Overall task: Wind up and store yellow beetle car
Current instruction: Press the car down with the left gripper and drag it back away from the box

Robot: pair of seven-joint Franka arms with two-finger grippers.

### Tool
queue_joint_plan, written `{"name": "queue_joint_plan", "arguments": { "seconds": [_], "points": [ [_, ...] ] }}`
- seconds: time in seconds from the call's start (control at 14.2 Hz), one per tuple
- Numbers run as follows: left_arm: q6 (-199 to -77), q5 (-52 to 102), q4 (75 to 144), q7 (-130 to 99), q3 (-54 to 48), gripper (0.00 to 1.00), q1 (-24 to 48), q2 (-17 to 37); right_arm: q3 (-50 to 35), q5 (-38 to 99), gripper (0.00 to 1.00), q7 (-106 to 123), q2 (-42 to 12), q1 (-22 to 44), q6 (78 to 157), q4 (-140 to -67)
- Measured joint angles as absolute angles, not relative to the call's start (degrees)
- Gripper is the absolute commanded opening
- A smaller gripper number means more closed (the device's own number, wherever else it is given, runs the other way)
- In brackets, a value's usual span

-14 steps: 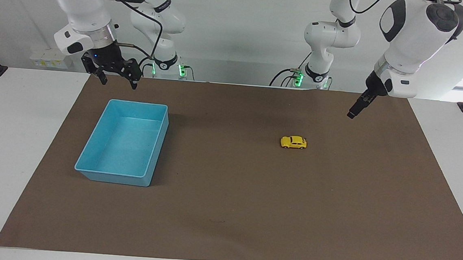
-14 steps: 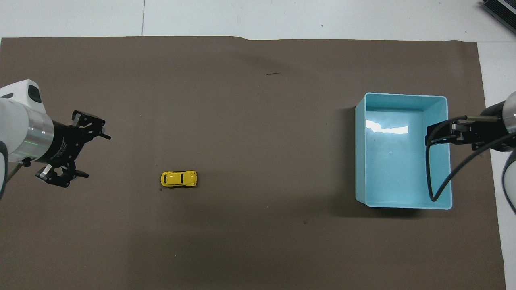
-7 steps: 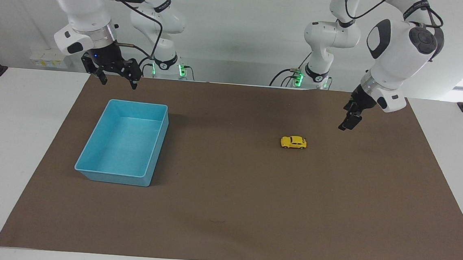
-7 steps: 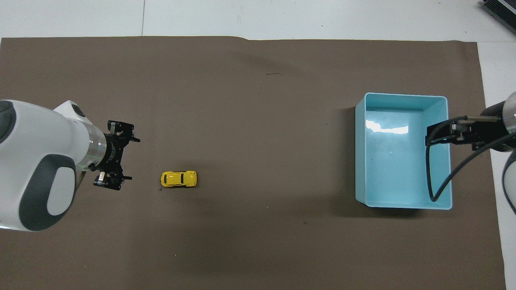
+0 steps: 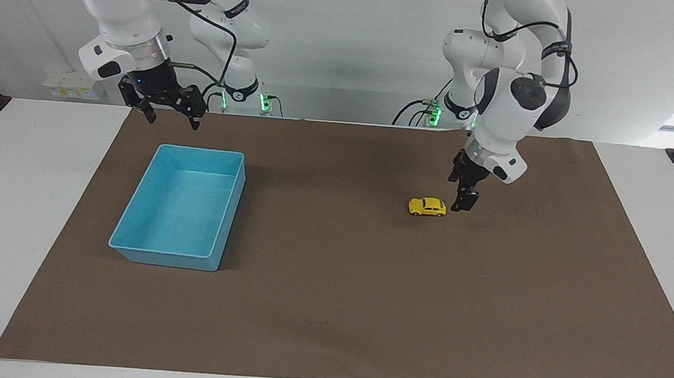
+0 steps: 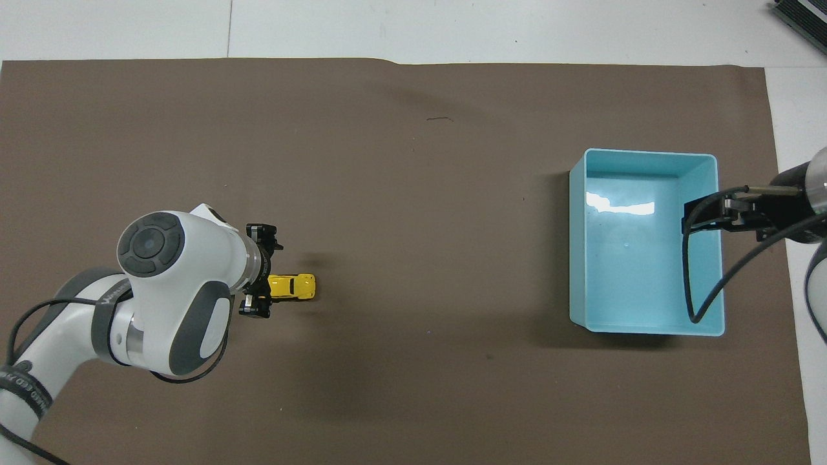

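Brown mat on the desk [image 5: 45, 204]; the car [image 5: 427, 207] looks light, hard and slick, best pinched across its doors. Left tool [image 5: 465, 205] spread wide just beside the car; right tool [image 5: 171, 113] wide too, waiting over the tray [image 5: 131, 244].

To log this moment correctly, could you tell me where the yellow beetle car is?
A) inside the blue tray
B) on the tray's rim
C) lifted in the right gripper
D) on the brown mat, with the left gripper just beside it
D: the yellow beetle car sits on the brown mat, the open left gripper close at its end, the blue tray holding nothing.
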State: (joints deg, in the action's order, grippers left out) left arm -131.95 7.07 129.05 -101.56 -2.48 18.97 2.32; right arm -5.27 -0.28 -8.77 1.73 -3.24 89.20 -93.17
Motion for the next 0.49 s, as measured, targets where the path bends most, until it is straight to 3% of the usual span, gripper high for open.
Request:
{"name": "queue_joint_plan", "arguments": {
  "seconds": [0.42,0.49],
  "points": [
    [-134.8,7.1,130.8,-102.3,-2.2,1.0,19.1,3.7,-5.3,-0.3,1.0,-8.8,1.7,-3.2,89.2,-93.2],
    [-135.6,7.1,131.4,-102.4,-2.2,0.82,19.1,3.7,-5.3,-0.3,1.0,-8.8,1.7,-3.2,89.2,-93.2]
  ]
}}
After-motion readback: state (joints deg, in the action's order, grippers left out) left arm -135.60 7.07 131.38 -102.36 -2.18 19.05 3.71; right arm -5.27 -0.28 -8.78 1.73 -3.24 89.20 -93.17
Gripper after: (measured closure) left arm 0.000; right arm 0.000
